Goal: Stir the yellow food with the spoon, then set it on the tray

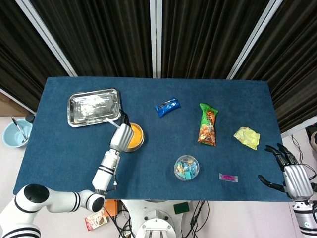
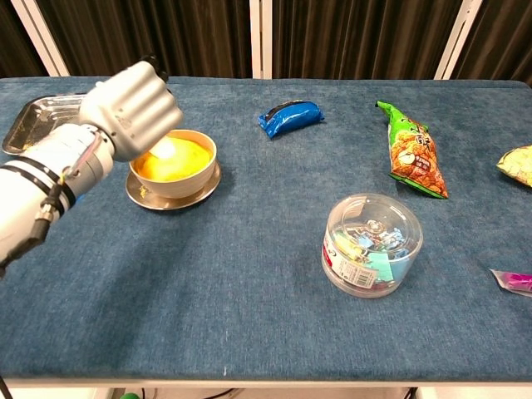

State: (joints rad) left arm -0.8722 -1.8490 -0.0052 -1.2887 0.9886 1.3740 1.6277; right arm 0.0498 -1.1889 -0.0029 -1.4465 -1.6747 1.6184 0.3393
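Note:
A bowl of yellow food stands on a small saucer left of the table's middle; in the head view the bowl is partly covered by my left hand. My left hand grips a white spoon, whose tip is down in the yellow food and whose handle sticks out toward the tray. The steel tray lies behind and to the left of the bowl. My right hand hangs at the table's front right corner with fingers spread and nothing in it.
A blue packet, a green snack bag, a yellow wrapper, a clear tub of clips and a small pink item lie across the middle and right. A pale blue bowl sits off the table's left side.

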